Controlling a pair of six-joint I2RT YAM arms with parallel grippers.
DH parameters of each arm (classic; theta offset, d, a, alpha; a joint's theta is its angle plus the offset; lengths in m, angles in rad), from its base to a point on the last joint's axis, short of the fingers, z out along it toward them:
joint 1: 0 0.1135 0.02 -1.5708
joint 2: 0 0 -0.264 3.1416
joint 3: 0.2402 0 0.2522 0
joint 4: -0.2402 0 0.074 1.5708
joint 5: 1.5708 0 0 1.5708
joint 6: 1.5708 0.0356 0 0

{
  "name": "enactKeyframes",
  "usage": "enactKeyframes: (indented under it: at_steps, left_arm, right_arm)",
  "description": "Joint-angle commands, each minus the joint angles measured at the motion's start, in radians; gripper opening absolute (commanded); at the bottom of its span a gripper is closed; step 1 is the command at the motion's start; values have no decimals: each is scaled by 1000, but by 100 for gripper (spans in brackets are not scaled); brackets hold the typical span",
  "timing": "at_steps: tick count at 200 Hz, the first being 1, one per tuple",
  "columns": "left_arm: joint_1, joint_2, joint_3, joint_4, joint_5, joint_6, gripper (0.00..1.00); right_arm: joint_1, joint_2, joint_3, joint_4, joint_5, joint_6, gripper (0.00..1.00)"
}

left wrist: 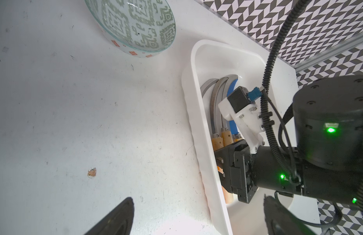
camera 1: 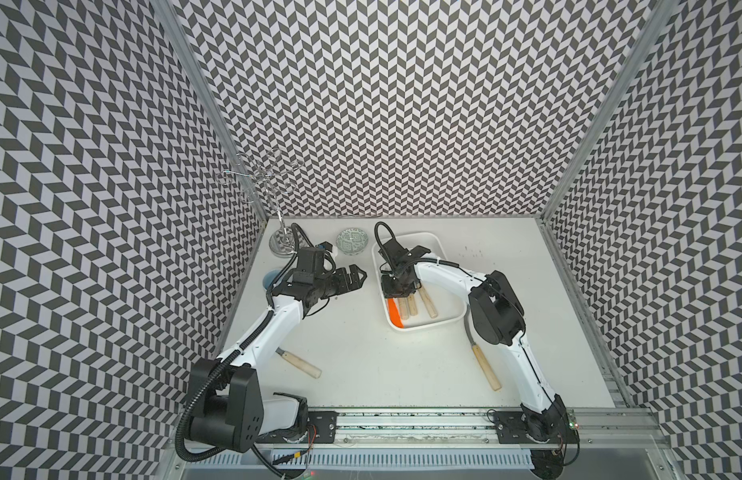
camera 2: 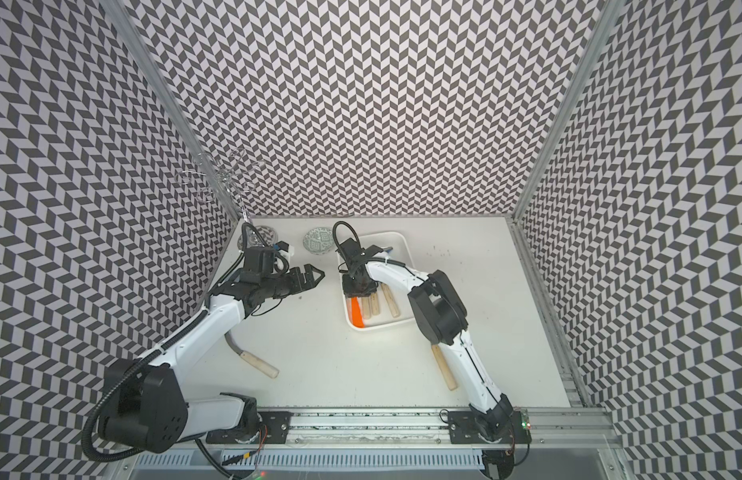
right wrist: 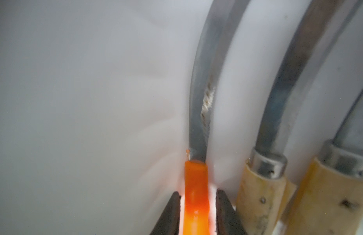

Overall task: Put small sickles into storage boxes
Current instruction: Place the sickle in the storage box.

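While two grey-bladed sickles with pale wooden handles (camera 1: 301,364) (camera 1: 486,371) lie on the white table (camera 1: 361,374) nearest the bases, the right gripper (right wrist: 197,195) straddles the orange-handled sickle (right wrist: 196,179) in the white shallow plastic tray (camera 1: 446,305), jaws slightly parted and not clamping. The left gripper (camera 1: 358,277) gapes wide, empty.

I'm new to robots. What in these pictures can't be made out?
- Blades of wooden-handled sickles in the white tray: mostly covered by the right gripper in both top views.
- Blue mug: mostly behind the left arm in a top view.
- Orange-handled sickle: blade tip cut off by the right wrist picture's edge.
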Motion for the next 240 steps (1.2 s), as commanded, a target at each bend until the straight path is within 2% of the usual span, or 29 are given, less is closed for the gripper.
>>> enactKeyframes:
  at_steps: [1, 46, 91, 126, 150, 155, 197, 240]
  left_arm:
    - [9, 5, -4, 22, 9, -4, 100]
    - [14, 11, -4, 23, 11, -4, 99]
    - [20, 15, -4, 22, 11, -5, 100]
    - [22, 17, -3, 23, 10, -2, 100]
    - [27, 17, -4, 23, 8, -2, 100]
    - [27, 18, -3, 23, 8, 0, 100]
    - [34, 14, -2, 25, 7, 12, 100]
    - [36, 13, -7, 21, -43, 19, 100]
  right_arm:
    - [-13, -49, 1, 1, 12, -4, 33]
    - [-20, -79, 16, -14, 4, -9, 38]
    - [-25, -127, 17, -3, -21, -4, 52]
    - [-26, -179, 8, -12, -13, -8, 73]
    - [-25, -242, -26, -3, 13, -16, 93]
    - [-25, -256, -32, -3, 20, -18, 99]
    - [-25, -396, -142, 38, 24, -51, 100]
    - [-13, -632, -348, 124, 37, -79, 100]
